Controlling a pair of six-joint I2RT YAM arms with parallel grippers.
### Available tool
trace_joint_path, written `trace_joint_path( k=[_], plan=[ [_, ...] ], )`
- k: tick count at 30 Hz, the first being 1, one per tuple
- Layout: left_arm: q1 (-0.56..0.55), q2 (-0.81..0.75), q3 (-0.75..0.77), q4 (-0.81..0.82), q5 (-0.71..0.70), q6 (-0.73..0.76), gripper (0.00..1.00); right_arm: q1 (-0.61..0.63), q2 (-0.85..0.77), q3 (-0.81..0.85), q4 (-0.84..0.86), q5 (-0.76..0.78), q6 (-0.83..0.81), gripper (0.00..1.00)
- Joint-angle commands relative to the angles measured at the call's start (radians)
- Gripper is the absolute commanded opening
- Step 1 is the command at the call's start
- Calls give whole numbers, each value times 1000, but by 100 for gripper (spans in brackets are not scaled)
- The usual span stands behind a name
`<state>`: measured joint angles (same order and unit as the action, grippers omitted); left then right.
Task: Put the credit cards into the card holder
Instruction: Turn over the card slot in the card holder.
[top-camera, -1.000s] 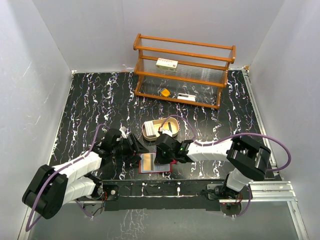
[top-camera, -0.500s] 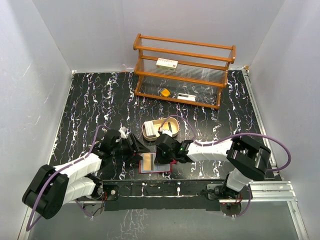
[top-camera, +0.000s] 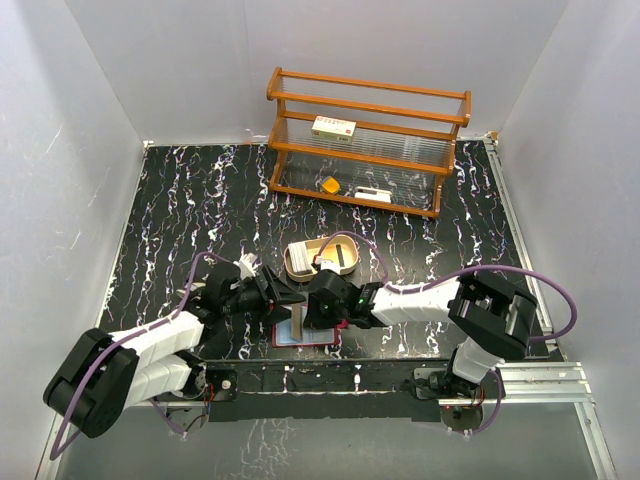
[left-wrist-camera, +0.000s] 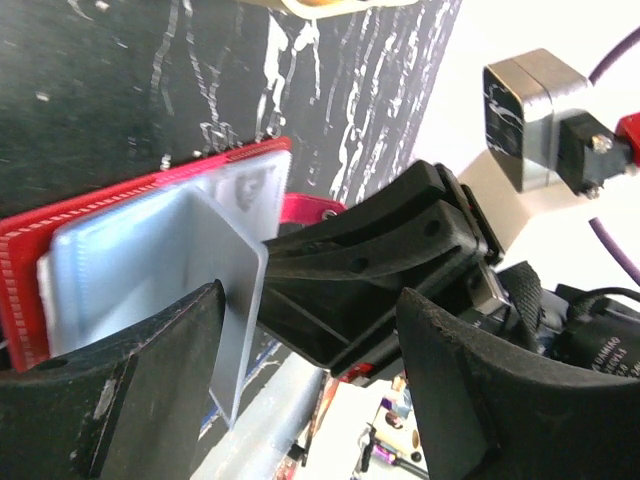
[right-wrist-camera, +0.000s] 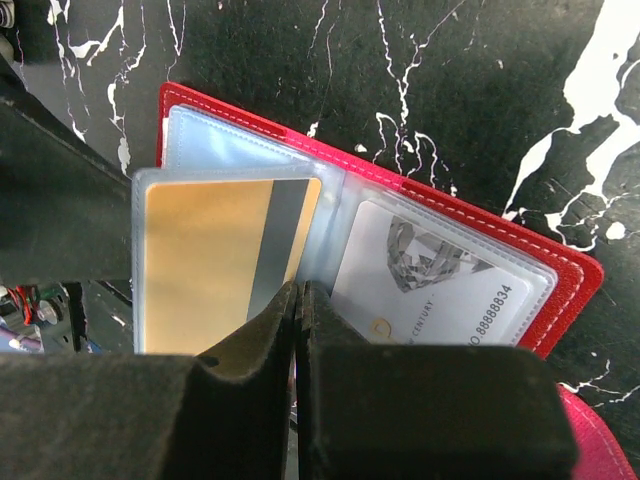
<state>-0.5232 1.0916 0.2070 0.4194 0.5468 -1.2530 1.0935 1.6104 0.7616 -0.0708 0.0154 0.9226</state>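
The dark red card holder (top-camera: 290, 338) lies open at the near table edge. In the right wrist view its clear pockets hold a yellow card (right-wrist-camera: 205, 255) with a grey stripe and a white card (right-wrist-camera: 440, 285) with a diamond print. My right gripper (right-wrist-camera: 301, 300) is shut, pressing against the pocket leaf that holds the yellow card. In the left wrist view that leaf (left-wrist-camera: 230, 300) stands up from the holder (left-wrist-camera: 60, 240). My left gripper (left-wrist-camera: 310, 330) is open and empty, its jaws wide apart just left of the leaf. Both grippers, left (top-camera: 285, 298) and right (top-camera: 312, 312), meet over the holder.
A tan oval tray (top-camera: 298, 262) behind the holder has cards (top-camera: 330, 260) in it. A wooden rack (top-camera: 370, 140) at the back carries a white box (top-camera: 334, 127) and an orange wedge (top-camera: 329, 185). The table's near edge is right beside the holder.
My left gripper has moved right, closer to the holder. The pocket leaf has been lifted up from flat by my left gripper.
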Motion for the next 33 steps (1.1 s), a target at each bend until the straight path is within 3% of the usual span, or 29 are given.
trace_joint_path(
  k=[1,8,27,33],
  plan=[
    [-50,-17,-2,90,10,-76,68,14,16,-29,42,14,-27,0],
    [-113,-20,9,83,-66,-93,68,14,-13,-54,100,36,-23,3],
    [-131,9,31,86,-91,-84,68,14,-135,-94,58,78,-39,11],
    [-142,2,32,115,-88,-113,68,14,-212,-59,-92,141,-56,16]
  ],
)
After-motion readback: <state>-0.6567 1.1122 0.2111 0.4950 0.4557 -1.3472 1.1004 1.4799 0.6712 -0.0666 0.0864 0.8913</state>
